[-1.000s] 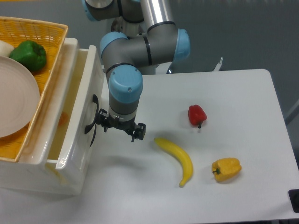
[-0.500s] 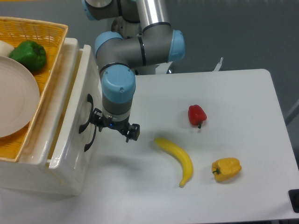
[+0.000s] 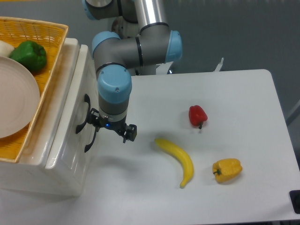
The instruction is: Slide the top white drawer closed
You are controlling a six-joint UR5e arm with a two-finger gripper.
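The top white drawer (image 3: 70, 101) is at the left, under the yellow basket, and only a narrow slot of it stands out of the white cabinet (image 3: 61, 178). Its black curved handle (image 3: 83, 114) is on the front that faces right. My gripper (image 3: 112, 128) points down right beside that front, level with the handle. Its jaws are spread and hold nothing. The left finger (image 3: 95, 121) is against the drawer front by the handle; I cannot tell how firmly it touches. The right finger (image 3: 131, 133) hangs over the table.
A yellow wicker basket (image 3: 47, 35) with a white plate (image 3: 14, 101) and a green pepper (image 3: 29, 55) sits on the cabinet. On the white table (image 3: 243, 103) lie a banana (image 3: 178, 159), a red pepper (image 3: 197, 115) and a yellow pepper (image 3: 227, 169).
My gripper has moved left with the drawer front ahead of it. The wide open gap of the drawer has shrunk to a narrow slot.
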